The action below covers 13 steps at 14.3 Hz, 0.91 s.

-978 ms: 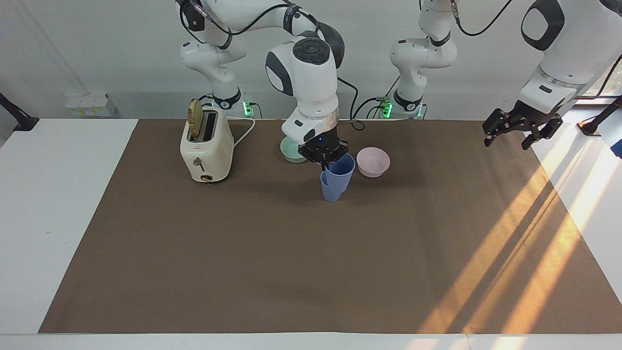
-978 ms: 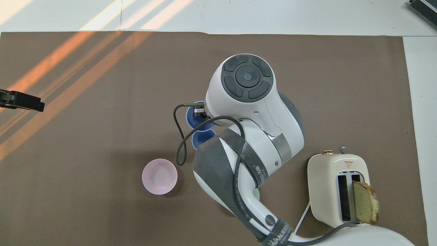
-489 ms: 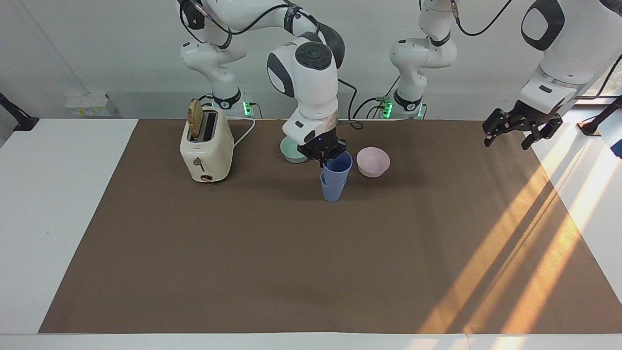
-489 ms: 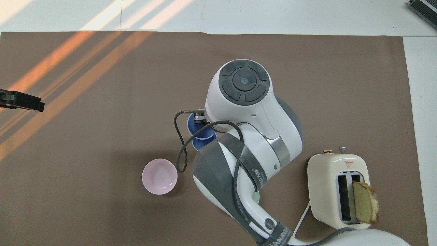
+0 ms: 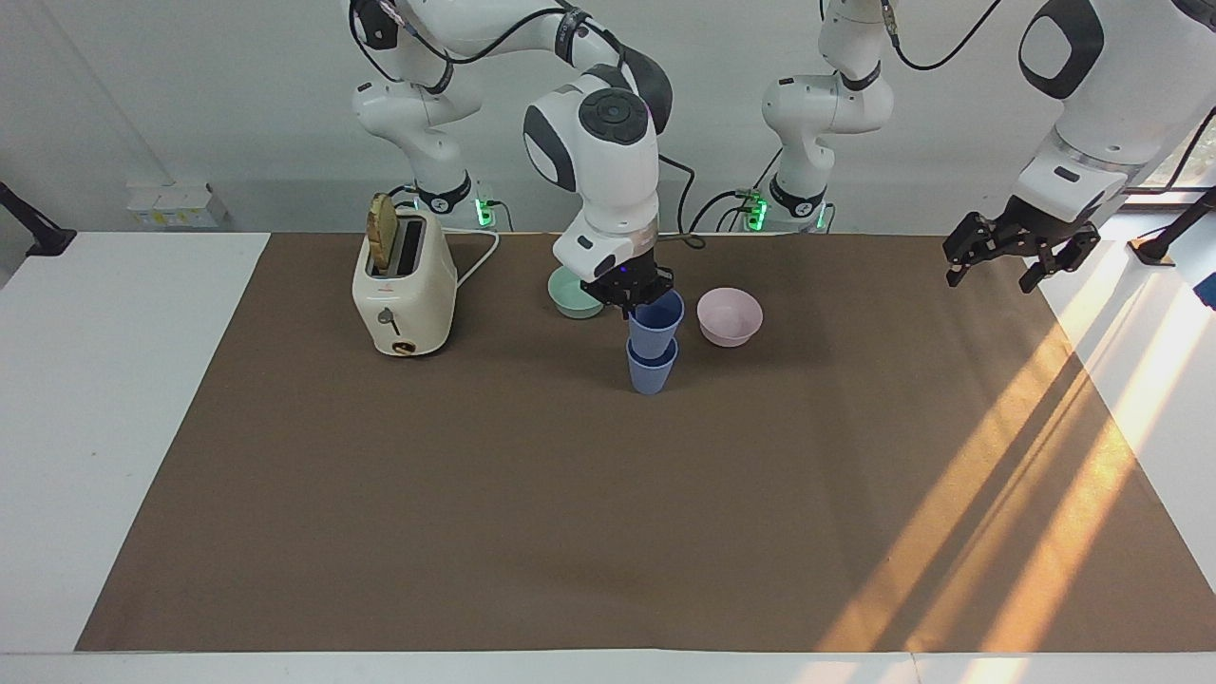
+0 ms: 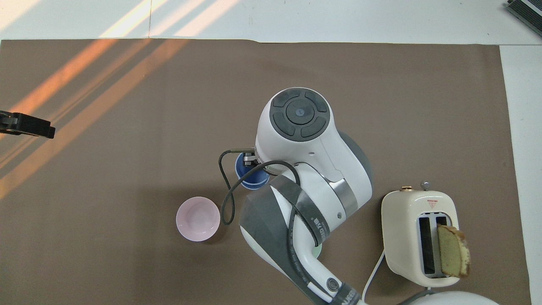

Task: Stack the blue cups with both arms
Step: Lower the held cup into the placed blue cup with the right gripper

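Two cups: we see the upper blue cup (image 5: 655, 328) held upright just above the lower blue cup (image 5: 651, 372), centre of frame, between the mint bowl (image 5: 571, 293) and pink bowl (image 5: 730, 315).
Right gripper (image 5: 629, 295): clamped on the upper cup's rim.
Left gripper (image 5: 1007, 251): waits at upper right with fingers apart, off the brown mat (image 5: 608, 532).

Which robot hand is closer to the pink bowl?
The right one. The right gripper holds the upper blue cup just beside the pink bowl. The left gripper waits in the air over the left arm's end of the table.
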### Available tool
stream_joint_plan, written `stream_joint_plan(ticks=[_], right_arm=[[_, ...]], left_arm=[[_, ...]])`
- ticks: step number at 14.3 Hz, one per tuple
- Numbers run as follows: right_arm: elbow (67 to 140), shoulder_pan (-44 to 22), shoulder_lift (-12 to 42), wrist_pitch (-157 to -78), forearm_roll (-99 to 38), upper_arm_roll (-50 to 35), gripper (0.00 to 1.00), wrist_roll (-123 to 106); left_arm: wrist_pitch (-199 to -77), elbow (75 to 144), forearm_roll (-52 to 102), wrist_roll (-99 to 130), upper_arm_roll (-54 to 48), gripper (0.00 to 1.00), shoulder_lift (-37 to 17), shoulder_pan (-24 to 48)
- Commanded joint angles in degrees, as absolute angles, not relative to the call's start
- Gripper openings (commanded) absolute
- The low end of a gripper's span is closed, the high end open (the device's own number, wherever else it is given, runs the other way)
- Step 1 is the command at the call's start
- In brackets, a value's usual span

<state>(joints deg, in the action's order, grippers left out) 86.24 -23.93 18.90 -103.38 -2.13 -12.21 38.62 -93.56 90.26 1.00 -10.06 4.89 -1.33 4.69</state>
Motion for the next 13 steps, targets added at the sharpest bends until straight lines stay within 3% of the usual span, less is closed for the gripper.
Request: stream_joint_plan(ticks=[1, 6, 7, 8, 13], right_arm=[[89.8, -23.6, 16.9, -104.6, -3.4, -12.4, 0.00, 38.6], [89.9, -23.6, 16.9, -106.6, -3.4, -12.5, 0.00, 38.4], [89.8, -23.7, 17.0, -107.6, -3.5, -12.5, 0.30, 39.0], [90.1, -23.7, 17.1, -108.8, -3.6, -12.5, 0.99, 39.0], [89.3, -24.2, 16.9, -107.5, -3.0, -12.3, 1.00, 39.2]], left_arm=[[-92.5, 90.1, -0.1, -10.8, 4.5, 1.00, -0.9, 4.0], [-92.4, 90.1, -0.1, -10.8, 4.5, 1.00, -0.9, 4.0], [-92.5, 90.1, -0.2, -10.8, 4.5, 1.00, -0.9, 4.0], [-92.4, 90.1, -0.2, -10.8, 4.5, 1.00, -0.9, 4.0], [-92.8, 90.1, -0.1, -10.9, 4.5, 1.00, -0.9, 4.5]])
